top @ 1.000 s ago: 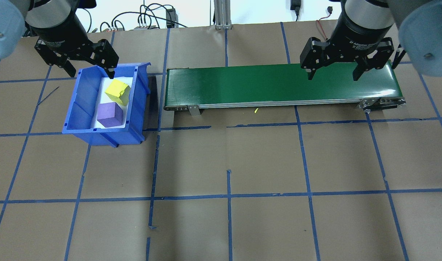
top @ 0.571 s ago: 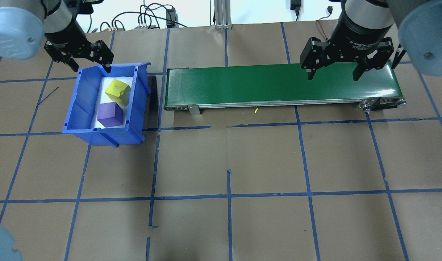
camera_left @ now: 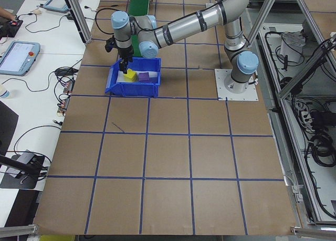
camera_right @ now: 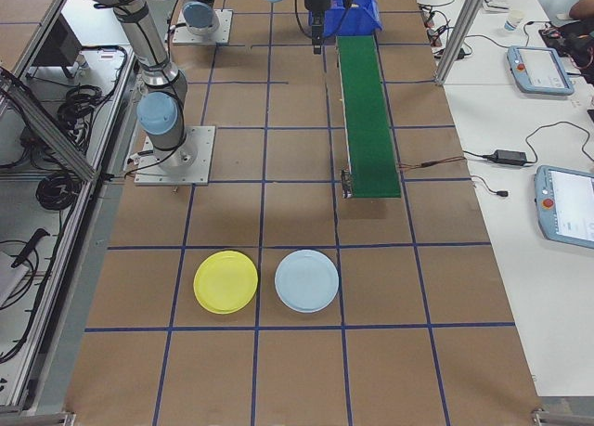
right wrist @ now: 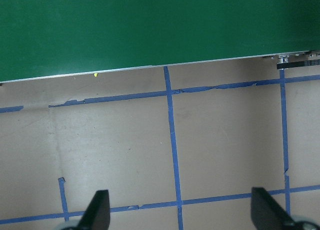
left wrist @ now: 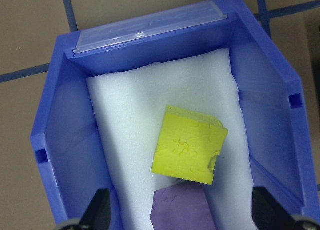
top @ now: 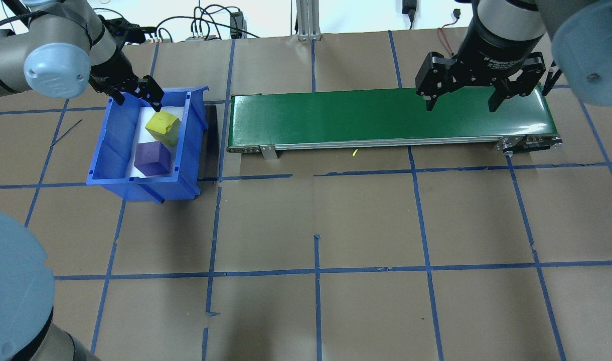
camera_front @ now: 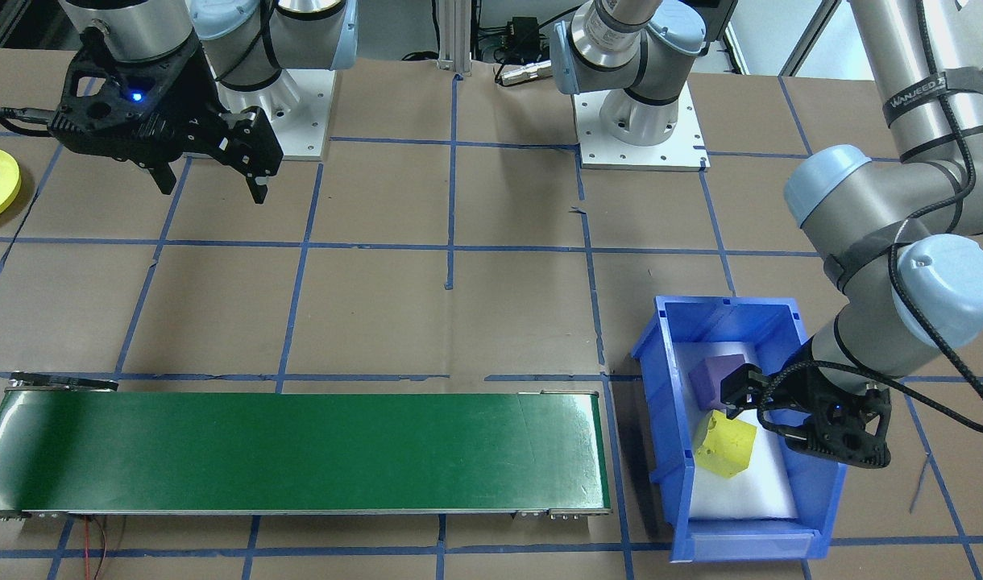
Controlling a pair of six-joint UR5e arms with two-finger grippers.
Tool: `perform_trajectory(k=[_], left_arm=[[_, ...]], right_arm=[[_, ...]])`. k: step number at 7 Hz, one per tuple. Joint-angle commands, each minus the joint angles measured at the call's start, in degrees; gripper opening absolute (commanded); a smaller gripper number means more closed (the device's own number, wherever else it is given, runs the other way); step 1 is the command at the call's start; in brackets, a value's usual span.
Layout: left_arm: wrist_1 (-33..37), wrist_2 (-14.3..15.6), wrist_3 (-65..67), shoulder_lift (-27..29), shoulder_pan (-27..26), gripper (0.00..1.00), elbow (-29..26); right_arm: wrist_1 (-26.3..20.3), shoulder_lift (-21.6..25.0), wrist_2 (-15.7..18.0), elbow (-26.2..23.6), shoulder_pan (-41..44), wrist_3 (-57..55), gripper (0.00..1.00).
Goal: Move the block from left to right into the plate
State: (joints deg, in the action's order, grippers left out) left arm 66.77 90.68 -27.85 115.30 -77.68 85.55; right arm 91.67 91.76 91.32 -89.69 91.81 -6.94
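Inside the blue rectangular plastic bin (top: pixel 116 150), on white foam, lie a yellow foam block (left wrist: pixel 189 145) and a purple foam block (top: pixel 153 159) just beside it. Over them hangs the left gripper (camera_front: pixel 769 407), fingers (left wrist: pixel 99 210) spread wide, gripping nothing. Beside the bin runs a long green conveyor belt (top: pixel 386 118); the right gripper (top: pixel 461 103) hovers above the tabletop beside the belt, fingers wide, empty. Side by side on the tabletop (top: pixel 316 225) lie a flat round yellow plastic plate (camera_right: pixel 225 281) and a pale blue round plate (camera_right: pixel 307 280).

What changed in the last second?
The left tool came down toward the bin and now hangs open over its far end, by the yellow block; nothing gripped. Both blocks, the belt and the open right tool stayed put.
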Motion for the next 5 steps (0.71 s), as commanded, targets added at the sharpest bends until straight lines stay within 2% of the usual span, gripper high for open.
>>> perform_trajectory(k=[1,2,5], left_arm=[[-1.73,-0.58,-3.79,1.51,0.25,0.99,1.45],[-1.81,-1.72,-3.71,1.77,0.25,0.99,2.59],[-3.13,-1.73,-3.88,3.88,0.42,0.96,3.12]], right_arm=[[0.0,0.0,0.0,-0.05,0.04,0.0,1.0],[0.0,0.0,0.0,-0.05,-0.05,0.0,1.0],[0.0,0.0,0.0,-0.05,-0.05,0.0,1.0]])
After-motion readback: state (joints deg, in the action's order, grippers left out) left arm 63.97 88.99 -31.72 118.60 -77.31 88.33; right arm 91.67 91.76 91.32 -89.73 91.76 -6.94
